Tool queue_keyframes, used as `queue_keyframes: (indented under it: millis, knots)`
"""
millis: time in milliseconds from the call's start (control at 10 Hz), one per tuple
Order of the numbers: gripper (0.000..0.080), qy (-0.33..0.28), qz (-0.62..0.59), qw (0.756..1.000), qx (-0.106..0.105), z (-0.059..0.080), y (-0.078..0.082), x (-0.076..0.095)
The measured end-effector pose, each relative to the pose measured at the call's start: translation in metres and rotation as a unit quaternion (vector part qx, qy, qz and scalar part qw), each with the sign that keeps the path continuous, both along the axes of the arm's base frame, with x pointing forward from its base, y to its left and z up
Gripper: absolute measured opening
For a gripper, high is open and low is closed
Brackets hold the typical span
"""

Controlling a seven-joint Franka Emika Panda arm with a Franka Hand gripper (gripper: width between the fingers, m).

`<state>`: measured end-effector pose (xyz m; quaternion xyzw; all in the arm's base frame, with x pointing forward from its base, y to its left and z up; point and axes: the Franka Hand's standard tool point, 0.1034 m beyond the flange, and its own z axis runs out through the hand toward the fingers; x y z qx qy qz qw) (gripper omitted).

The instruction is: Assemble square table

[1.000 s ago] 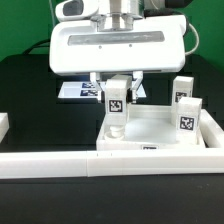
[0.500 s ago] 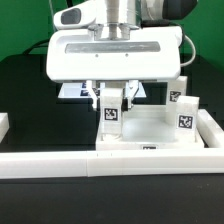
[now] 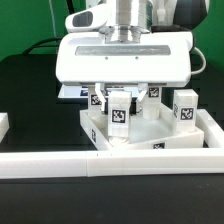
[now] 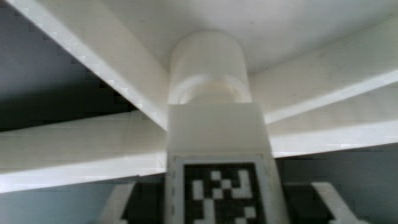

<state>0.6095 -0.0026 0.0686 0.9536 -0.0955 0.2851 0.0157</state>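
The white square table top point(image 3: 150, 146) lies with its raised rim up at the middle right of the exterior view. My gripper point(image 3: 119, 104) is shut on a white tagged leg point(image 3: 119, 118), which stands upright at the top's near-left corner socket. In the wrist view the same leg point(image 4: 214, 115) runs down between my fingers point(image 4: 121, 203), its rounded end against the top's white rim point(image 4: 71, 165). A second leg point(image 3: 183, 108) stands at the top's right side. A third leg point(image 3: 152, 94) stands behind my hand, partly hidden.
A long white rail point(image 3: 60, 165) lies along the front of the table, and another rail point(image 3: 214, 128) runs up the right side. The marker board point(image 3: 72, 92) lies behind, at the exterior view's left. A small white piece point(image 3: 3, 125) sits at the left edge.
My gripper has moved right and down with the leg. The table top's near-left corner has shifted toward the exterior view's right, and the top looks turned.
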Motion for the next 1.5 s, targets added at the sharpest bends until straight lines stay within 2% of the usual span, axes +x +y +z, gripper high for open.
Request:
queue_keyframes:
  millis: [100,200,300,400,500,1100,1200,1300,1400,1500]
  knots:
    - [0.0315,0.003,0.0,1.0,0.001,-0.001,0.0,-0.001]
    - [0.0496,0.003,0.0,1.0,0.001,-0.001,0.0,-0.001]
    - [0.0496,0.003,0.0,1.0,0.001,-0.001,0.0,-0.001]
    - [0.0617,0.003,0.0,1.0,0.001,-0.002,0.0,-0.001]
    - [0.0639,0.003,0.0,1.0,0.001,-0.002,0.0,-0.001]
    - [0.0649,0.013,0.0,1.0,0.005,-0.003,0.0,-0.002]
    - [0.0649,0.057,0.0,0.998,0.027,0.0,0.0,-0.002]
    - [0.0649,0.061,-0.003,0.998,0.035,0.014,-0.005,0.004]
    - [0.0649,0.078,-0.003,0.996,0.044,0.015,-0.004,0.003]
    - [0.0649,0.127,-0.002,0.989,0.069,0.011,0.001,0.002]
